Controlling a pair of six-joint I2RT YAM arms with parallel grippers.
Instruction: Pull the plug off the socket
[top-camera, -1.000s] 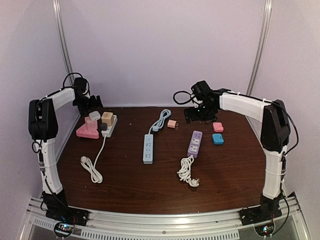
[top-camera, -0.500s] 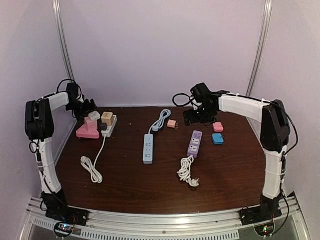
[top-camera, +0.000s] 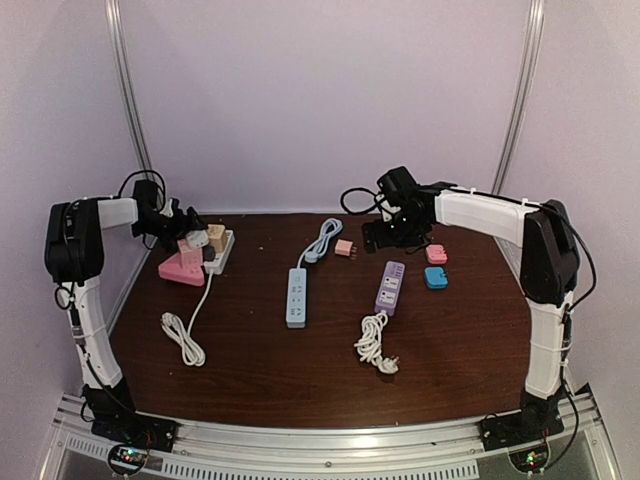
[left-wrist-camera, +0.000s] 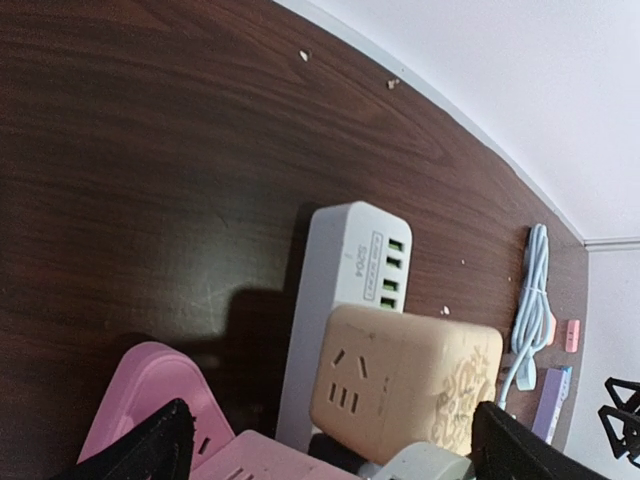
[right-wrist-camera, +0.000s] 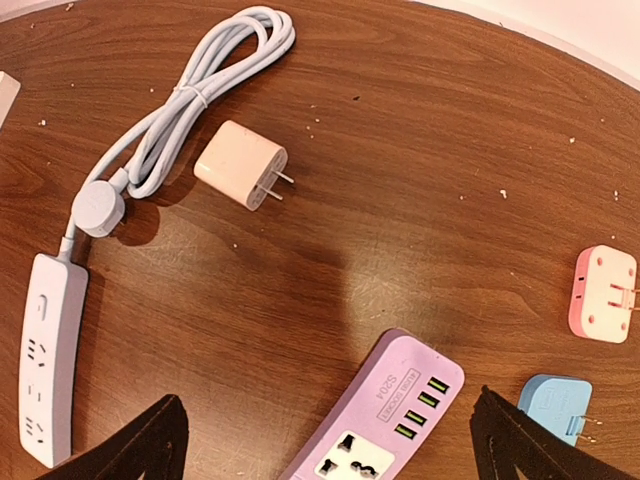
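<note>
A white power strip lies at the far left with a beige cube adapter and a grey plug plugged into it; a pink adapter sits on the pink power strip beside it. My left gripper is open and hovers just behind these plugs. In the left wrist view the beige cube sits between my spread fingertips, with the white strip beyond it and the pink adapter at the lower left. My right gripper is open and empty above the purple power strip.
A blue-grey power strip with a coiled cable lies mid-table, and a small pink charger lies beside it. A pink adapter and a blue adapter lie at the right. White cords trail toward the front.
My left gripper has swung forward, down to the plugs on the white strip; the pink adapter has shifted slightly. My right gripper has drifted a little left.
</note>
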